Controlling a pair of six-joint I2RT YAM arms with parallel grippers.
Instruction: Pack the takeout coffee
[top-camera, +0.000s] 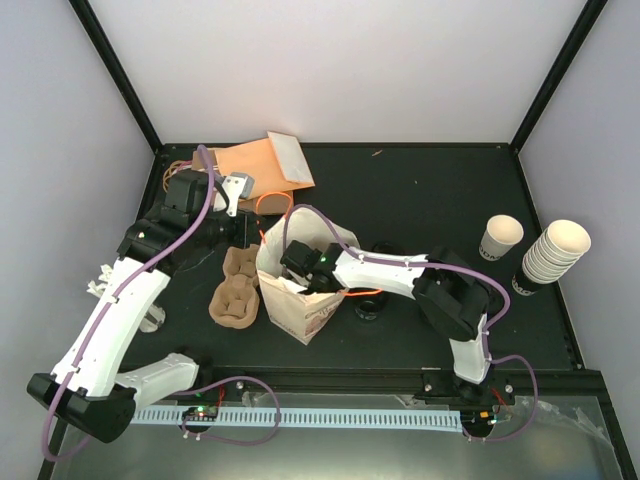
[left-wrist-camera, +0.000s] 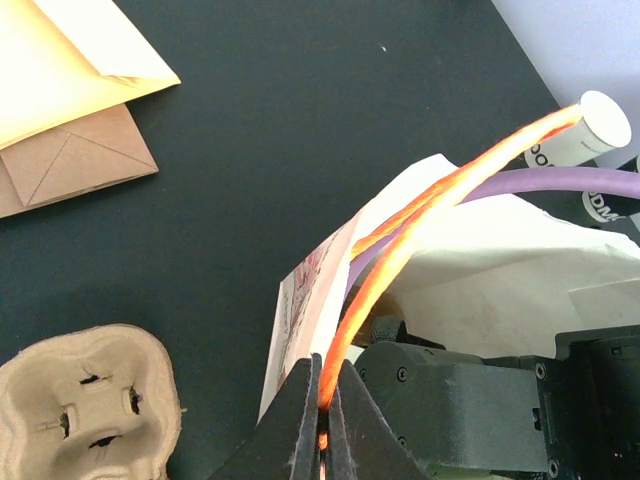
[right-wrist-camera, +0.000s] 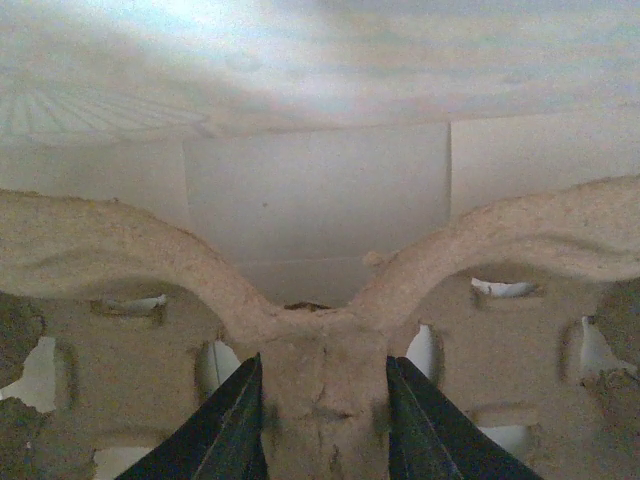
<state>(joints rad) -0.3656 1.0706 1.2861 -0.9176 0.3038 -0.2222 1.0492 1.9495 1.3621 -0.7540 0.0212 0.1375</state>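
dark table (top-camera: 430, 200); wrist views alone show left pincer (left-wrist-camera: 323, 378) pinching handle (left-wrist-camera: 440, 195), right pincer (right-wrist-camera: 322, 368) gripping carrier (right-wrist-camera: 90, 250).

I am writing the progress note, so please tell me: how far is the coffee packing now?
Done: the paper bag stands open. In hand: the left gripper pinches its orange handle, and the right gripper grips a pulp carrier inside the bag. Left: the takeout coffee sits on the table, outside the bag.
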